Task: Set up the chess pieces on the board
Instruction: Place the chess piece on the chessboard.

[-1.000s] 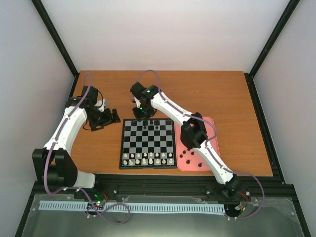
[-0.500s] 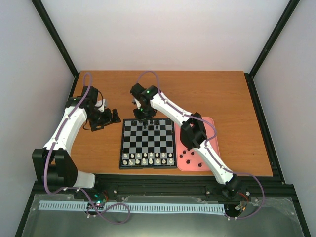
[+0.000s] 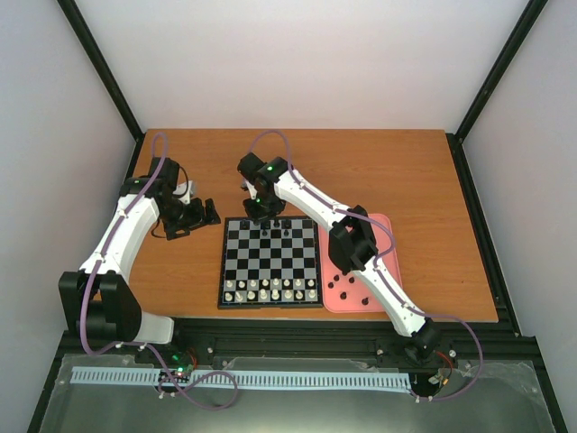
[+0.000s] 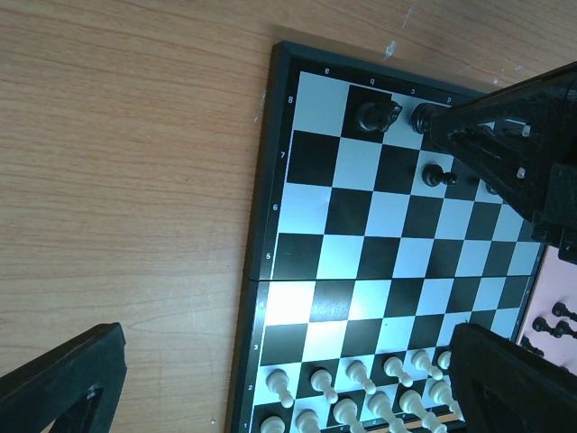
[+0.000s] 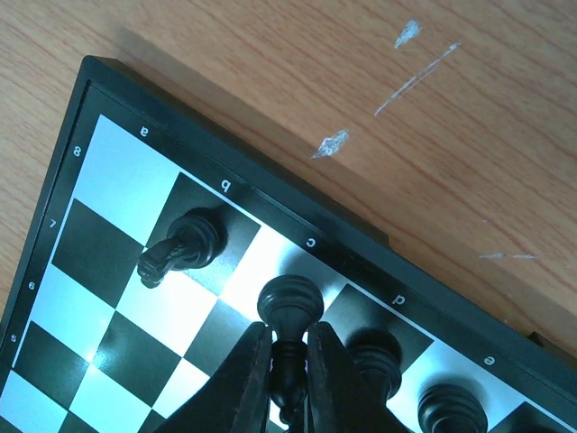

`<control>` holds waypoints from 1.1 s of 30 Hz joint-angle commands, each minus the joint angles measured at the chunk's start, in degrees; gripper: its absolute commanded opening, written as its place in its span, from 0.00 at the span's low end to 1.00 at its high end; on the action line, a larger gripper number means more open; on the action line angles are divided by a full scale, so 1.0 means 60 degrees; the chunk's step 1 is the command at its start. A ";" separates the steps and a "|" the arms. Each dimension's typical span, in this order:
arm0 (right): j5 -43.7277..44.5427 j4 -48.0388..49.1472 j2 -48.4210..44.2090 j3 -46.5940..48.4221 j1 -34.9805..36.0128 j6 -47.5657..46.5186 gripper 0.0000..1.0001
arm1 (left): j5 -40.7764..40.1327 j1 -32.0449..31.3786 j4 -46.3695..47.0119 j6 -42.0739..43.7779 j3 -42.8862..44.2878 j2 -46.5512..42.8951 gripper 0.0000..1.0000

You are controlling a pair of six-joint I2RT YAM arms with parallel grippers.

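The board (image 3: 270, 257) lies at the table's near middle, with white pieces (image 3: 270, 289) along its two near rows. My right gripper (image 3: 262, 215) hovers over the far edge, shut on the stem of a black piece (image 5: 288, 307) whose base rests over the pale square by the letter c. In the right wrist view its fingers (image 5: 248, 370) pinch that stem. A black knight (image 5: 180, 248) stands one square to the left, and two more black pieces (image 5: 379, 361) to the right. My left gripper (image 3: 194, 216) is open, off the board's left side, holding nothing.
A pink tray (image 3: 383, 271) right of the board holds several loose black pieces (image 3: 347, 289). A black pawn (image 4: 438, 175) stands on the board's second far row. The right arm's elbow hangs over the tray. Bare wooden table (image 3: 379, 171) stretches behind the board.
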 commanded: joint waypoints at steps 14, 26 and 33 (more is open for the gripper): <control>0.0000 0.0066 0.0115 0.0409 0.0123 -0.0301 0.18 | 0.0093 -0.0026 0.0147 -0.0100 0.0091 -0.0017 1.00; -0.0363 0.0326 0.0049 0.0420 0.0119 -0.0342 0.19 | 0.0105 -0.0027 0.0152 -0.0099 0.0106 0.0020 1.00; -0.0394 0.0310 0.0066 0.0423 0.0112 -0.0295 0.18 | 0.0111 -0.0035 0.0164 -0.0093 0.0077 -0.0016 1.00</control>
